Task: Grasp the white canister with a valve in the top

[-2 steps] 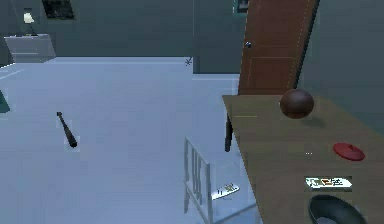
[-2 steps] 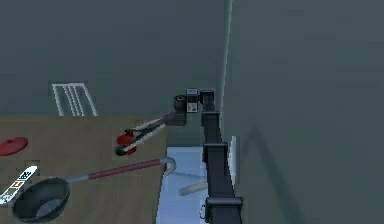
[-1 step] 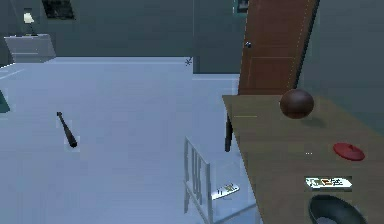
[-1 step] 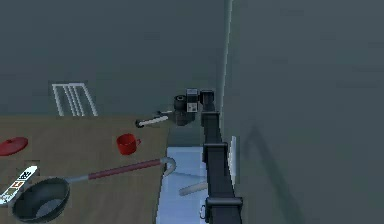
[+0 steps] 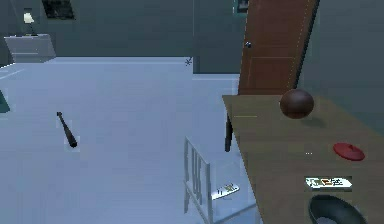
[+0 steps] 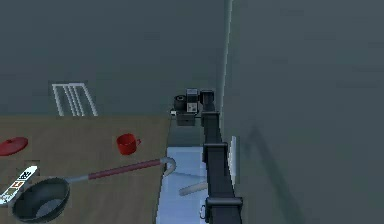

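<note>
In the arm side view my arm (image 6: 217,165) rises as a dark bar from the bottom edge. It ends at the gripper (image 6: 183,106), just past the brown table's far right corner, with grey wall behind it. Its far end is too small to make out, so I cannot tell whether it holds anything. On the table (image 6: 90,135) stand a small red cylinder (image 6: 127,143), a flat red disc (image 6: 10,146), a dark pan (image 6: 42,200) with a red handle, and a flat white item (image 6: 19,184). The forward view shows the same table (image 5: 290,145) with a dark brown ball (image 5: 297,103).
A white chair (image 5: 203,183) stands at the table's side. A dark bat (image 5: 67,130) lies on the open floor at the forward view's left. A brown door (image 5: 276,45) is behind the table, a white dresser (image 5: 30,47) far back.
</note>
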Tool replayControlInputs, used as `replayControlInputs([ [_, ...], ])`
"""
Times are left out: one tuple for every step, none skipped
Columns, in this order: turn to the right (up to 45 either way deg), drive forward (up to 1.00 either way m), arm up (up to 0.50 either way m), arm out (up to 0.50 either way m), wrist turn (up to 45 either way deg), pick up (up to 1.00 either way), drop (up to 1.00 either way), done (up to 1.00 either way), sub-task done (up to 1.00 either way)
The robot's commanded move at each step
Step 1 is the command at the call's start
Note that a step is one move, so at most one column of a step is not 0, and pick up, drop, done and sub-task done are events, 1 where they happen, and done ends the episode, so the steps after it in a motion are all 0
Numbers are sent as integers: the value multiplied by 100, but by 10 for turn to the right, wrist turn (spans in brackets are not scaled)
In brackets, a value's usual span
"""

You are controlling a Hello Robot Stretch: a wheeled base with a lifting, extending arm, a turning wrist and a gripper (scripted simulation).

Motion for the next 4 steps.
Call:
replayControlInputs([
  [0,0,0,0,90,0,0,0,0],
  [0,0,0,0,30,0,0,0,0],
  [0,0,-50,0,0,0,0,0,0],
  [0,0,0,0,0,100,0,0,0],
])
